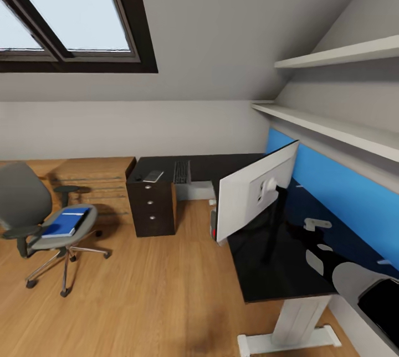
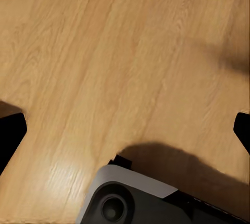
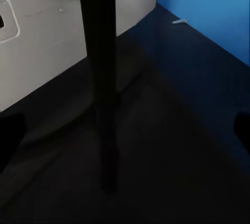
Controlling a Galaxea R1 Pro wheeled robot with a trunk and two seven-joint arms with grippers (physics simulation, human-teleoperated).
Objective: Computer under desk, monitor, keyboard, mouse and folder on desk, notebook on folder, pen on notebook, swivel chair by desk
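Observation:
The grey swivel chair [image 1: 33,218] stands on the wood floor at the left, apart from the desk, and the blue folder [image 1: 66,222] lies on its seat. On the black L-shaped desk [image 1: 277,274] the white monitor [image 1: 252,196] stands with its back toward me. The dark keyboard [image 1: 182,171] lies on the far wing of the desk. A small pale flat item [image 1: 153,176] rests on the drawer unit. My right gripper [image 3: 125,130] hangs open over the desktop by the monitor's black stand [image 3: 101,78]. My left gripper [image 2: 125,130] is open above bare floor.
A dark drawer unit [image 1: 152,205] sits under the desk's far end, with a low wooden dresser [image 1: 91,180] beside it. A blue panel [image 1: 338,180] and two wall shelves [image 1: 332,124] run along the right wall. My right arm [image 1: 377,296] is at the lower right.

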